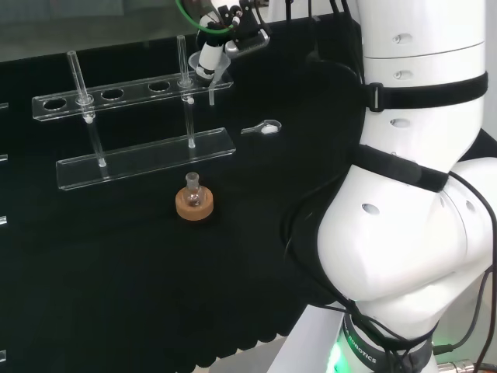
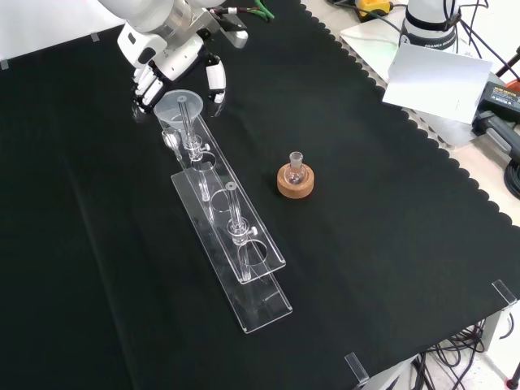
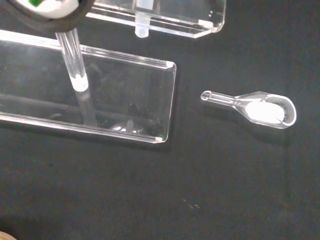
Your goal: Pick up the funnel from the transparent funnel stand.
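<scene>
The black and white robot hand (image 2: 166, 69) hovers at the far end of the transparent acrylic funnel stand (image 2: 231, 244), where the clear plastic funnel (image 2: 180, 106) sits upright, stem down, in the end hole. Its curled fingers (image 2: 215, 81) flank the funnel's rim, apparently not closed on it.

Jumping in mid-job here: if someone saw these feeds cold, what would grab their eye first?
Likely the black and white hand at the far end of the clear funnel stand in the front view, its fingers around the funnel that sits in the end hole. Next, the small flask on its cork ring, alone on the black cloth in front of the stand in the head view. A small clear scoop holding something white lies beside the stand's base.
</scene>
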